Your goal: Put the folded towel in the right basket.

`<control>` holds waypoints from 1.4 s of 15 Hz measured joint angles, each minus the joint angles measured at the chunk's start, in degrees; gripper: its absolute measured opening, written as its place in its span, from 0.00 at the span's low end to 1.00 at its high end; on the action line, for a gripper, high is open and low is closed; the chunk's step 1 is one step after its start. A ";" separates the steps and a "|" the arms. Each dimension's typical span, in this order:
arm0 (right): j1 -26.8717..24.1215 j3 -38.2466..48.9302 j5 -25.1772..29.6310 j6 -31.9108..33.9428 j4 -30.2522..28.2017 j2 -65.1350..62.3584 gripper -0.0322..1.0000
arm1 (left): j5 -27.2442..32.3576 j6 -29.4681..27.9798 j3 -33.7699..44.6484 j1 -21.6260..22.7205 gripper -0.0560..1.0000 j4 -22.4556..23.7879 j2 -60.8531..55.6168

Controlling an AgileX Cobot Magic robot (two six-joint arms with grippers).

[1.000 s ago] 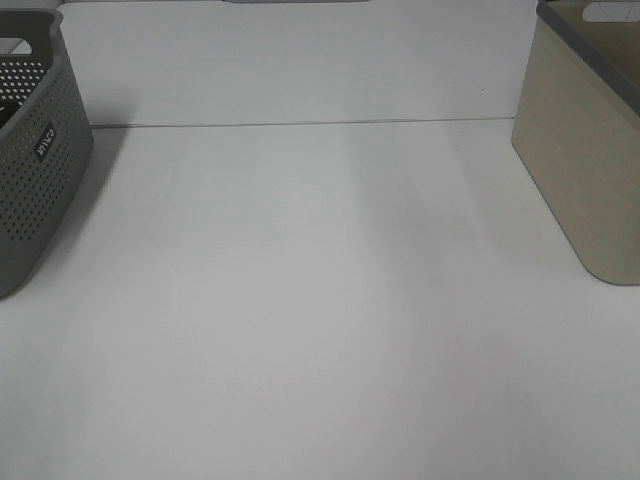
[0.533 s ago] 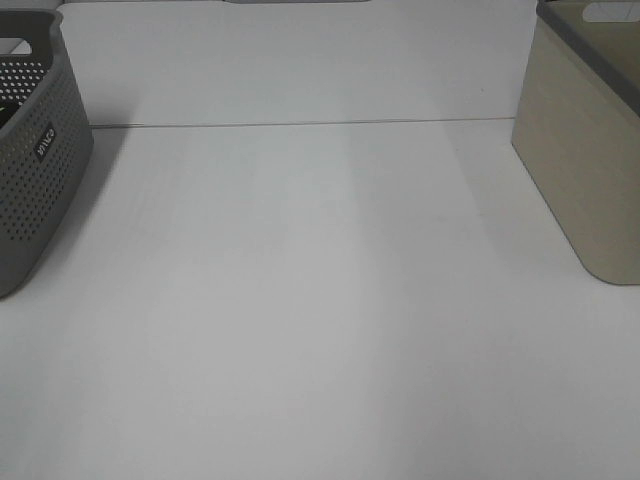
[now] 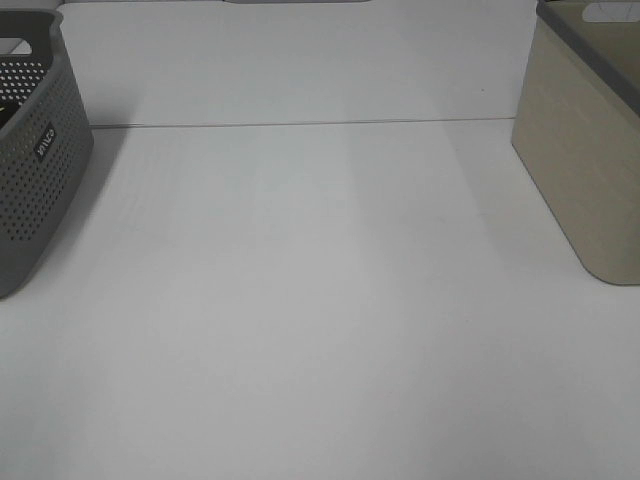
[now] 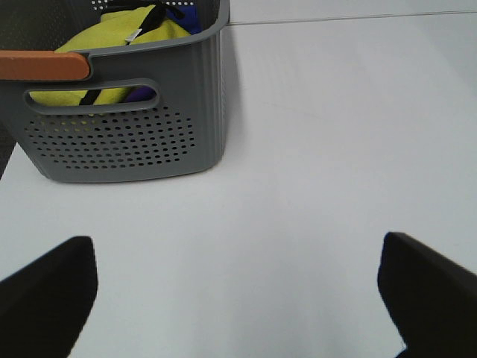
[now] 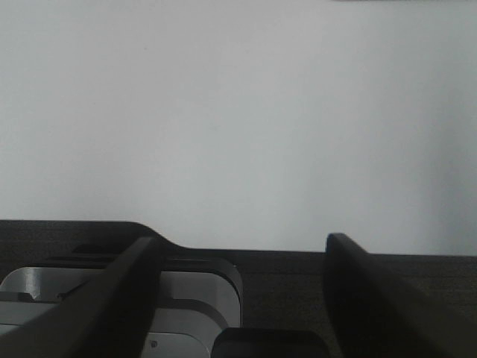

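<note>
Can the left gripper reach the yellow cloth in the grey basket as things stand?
Probably yes. The left gripper is open and empty, the grey basket has no lid, and the yellow cloth lies on top. The white table between them looks bare.

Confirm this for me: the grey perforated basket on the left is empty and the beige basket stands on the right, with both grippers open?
Not quite: the grey perforated basket is not empty. The left wrist view shows yellow cloth and something blue inside it. The rest holds: the beige basket stands on the right of the high view, and the left gripper and right gripper are both open.
</note>
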 joint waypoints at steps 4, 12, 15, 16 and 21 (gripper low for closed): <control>0.00 8.54 0.11 0.00 0.00 -15.24 0.62 | 0.00 0.00 0.00 0.00 0.97 0.00 0.00; 0.00 15.36 -2.06 0.00 -2.98 -43.20 0.62 | 0.00 0.00 0.00 0.00 0.97 0.00 0.00; 0.00 16.56 -6.07 0.00 -3.04 -44.86 0.62 | 0.00 0.00 0.00 0.00 0.97 0.00 0.00; 0.00 17.42 -7.39 0.00 -3.04 -44.98 0.62 | 0.00 0.00 0.00 0.00 0.97 0.00 0.00; 0.00 17.82 -8.48 0.06 -3.04 -44.98 0.62 | 0.00 0.00 0.00 0.00 0.97 0.00 0.00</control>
